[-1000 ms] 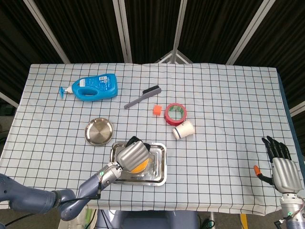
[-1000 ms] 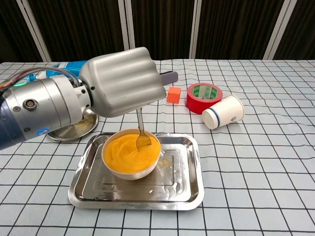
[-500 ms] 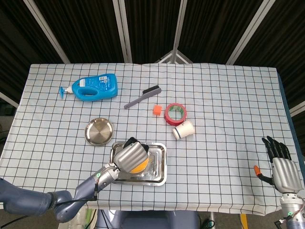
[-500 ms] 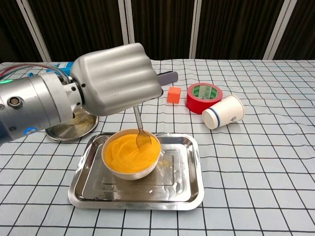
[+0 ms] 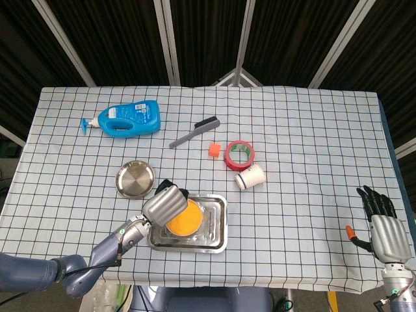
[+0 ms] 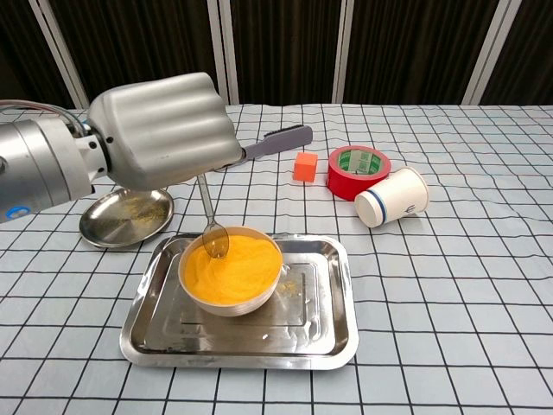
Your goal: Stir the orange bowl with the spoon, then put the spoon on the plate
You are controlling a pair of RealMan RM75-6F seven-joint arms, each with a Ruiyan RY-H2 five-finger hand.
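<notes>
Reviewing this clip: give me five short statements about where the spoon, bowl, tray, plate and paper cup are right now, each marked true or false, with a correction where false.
1. The left robot hand holds the spoon with its tip at the orange bowl. True.
2. The orange bowl sits directly on the tablecloth. False: it sits inside the metal tray.
3. The spoon already lies on the round plate. False: nothing lies on the plate; the spoon is in the left robot hand.
4. The paper cup lies on its side beside the red tape roll. True.
5. The right robot hand grips the tray. False: it is apart from it, near the table's corner, holding nothing.
</notes>
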